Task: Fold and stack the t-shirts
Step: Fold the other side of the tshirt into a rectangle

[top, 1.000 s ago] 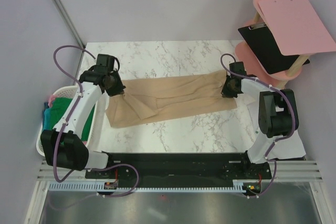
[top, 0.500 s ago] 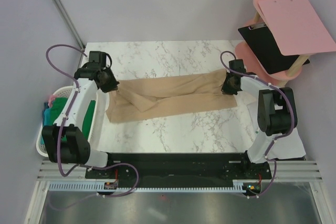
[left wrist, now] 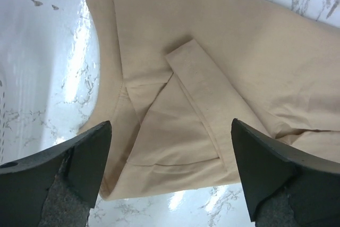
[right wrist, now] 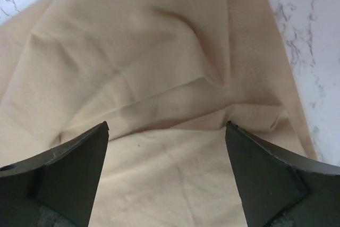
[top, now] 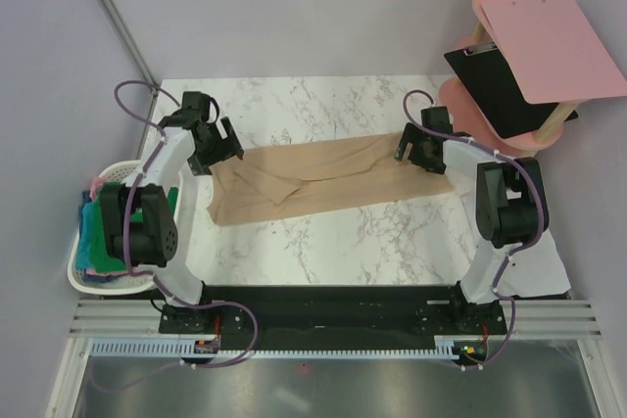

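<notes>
Two-arm fold of the tan t-shirt (top: 323,175), viewed at the point where neither arm holds it. The tan t-shirt lies flat on the marble table (top: 323,242) as a long band already narrowed lengthwise, slightly slanted, with its left end nearer the arm bases than its right end. The left gripper (top: 217,144) hangs over the shirt's left end, jaws spread wide and nothing between them. The left wrist view (left wrist: 170,126) shows a sleeve strip (left wrist: 199,99) turned in across the layers there. The right gripper (top: 416,149) stands over the shirt's right end, likewise wide and empty. The right wrist view (right wrist: 167,126) shows a soft ridge (right wrist: 207,73) and several wrinkles in the cloth below it. Beyond the shirt's left end, off the table, a white basket (top: 73,266) holds the other t-shirts (top: 95,237). Judged step: grasp the turned-in sleeve with the left gripper and straighten it. To do it well, the left gripper should come down on the turned-in sleeve and pinch it without the layers below, while the right gripper stays at its own end of the shirt. The sleeve is then carried low and level until it lies straight, so its wrinkles are drawn out rather than folded in.
</notes>
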Robot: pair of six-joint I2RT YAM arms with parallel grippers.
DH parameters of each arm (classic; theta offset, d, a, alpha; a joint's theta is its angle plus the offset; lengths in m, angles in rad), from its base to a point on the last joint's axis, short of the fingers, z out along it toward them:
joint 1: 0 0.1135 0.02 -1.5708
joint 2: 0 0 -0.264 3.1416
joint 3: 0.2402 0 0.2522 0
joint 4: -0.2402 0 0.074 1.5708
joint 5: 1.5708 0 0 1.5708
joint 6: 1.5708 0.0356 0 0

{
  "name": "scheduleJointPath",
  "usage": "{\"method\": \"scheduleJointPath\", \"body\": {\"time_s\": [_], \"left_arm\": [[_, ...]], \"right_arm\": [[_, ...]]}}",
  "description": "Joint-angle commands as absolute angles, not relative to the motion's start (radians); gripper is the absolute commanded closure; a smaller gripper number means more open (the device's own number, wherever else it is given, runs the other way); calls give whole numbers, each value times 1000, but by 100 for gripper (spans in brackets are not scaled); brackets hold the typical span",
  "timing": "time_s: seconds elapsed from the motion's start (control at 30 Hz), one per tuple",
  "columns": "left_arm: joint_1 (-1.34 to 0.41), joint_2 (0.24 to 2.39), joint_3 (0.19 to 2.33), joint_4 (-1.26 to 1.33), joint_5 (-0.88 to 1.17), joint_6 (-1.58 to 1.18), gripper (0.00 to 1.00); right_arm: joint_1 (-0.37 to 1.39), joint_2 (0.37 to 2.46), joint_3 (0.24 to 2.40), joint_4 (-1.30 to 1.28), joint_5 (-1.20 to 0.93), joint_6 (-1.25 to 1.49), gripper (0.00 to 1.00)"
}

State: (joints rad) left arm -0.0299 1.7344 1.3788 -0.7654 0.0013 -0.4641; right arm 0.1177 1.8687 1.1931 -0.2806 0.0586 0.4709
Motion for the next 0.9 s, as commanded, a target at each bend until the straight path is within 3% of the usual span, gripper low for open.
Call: {"method": "scheduleJointPath", "body": {"time_s": [0.0, 0.13, 0.27, 0.33, 0.5, 0.7, 0.8, 0.87], "left_arm": [[-63, 1502, 1240, -654, 34, -443, 0], [-115, 1411, 1108, -568, 159, -466, 5], [-221, 1420, 1048, -514, 167, -489, 34], [-282, 1462, 1034, -499, 149, -511, 40], [-377, 1581, 1035, -469, 117, -548, 34], [-445, 1672, 1066, -459, 58, -560, 33], [-448, 1718, 1080, -457, 34, -561, 35], [-448, 1741, 1091, -459, 17, -557, 42]], "right_arm": [[135, 1766, 1138, -272, 144, 439, 2], [167, 1704, 1124, -264, 166, 422, 2], [183, 1663, 1111, -259, 161, 416, 2], [183, 1646, 1106, -259, 160, 414, 2], [181, 1621, 1088, -258, 146, 414, 2], [181, 1611, 1072, -259, 144, 413, 2], [181, 1612, 1071, -259, 141, 411, 2], [181, 1615, 1071, -258, 141, 410, 2]]}}
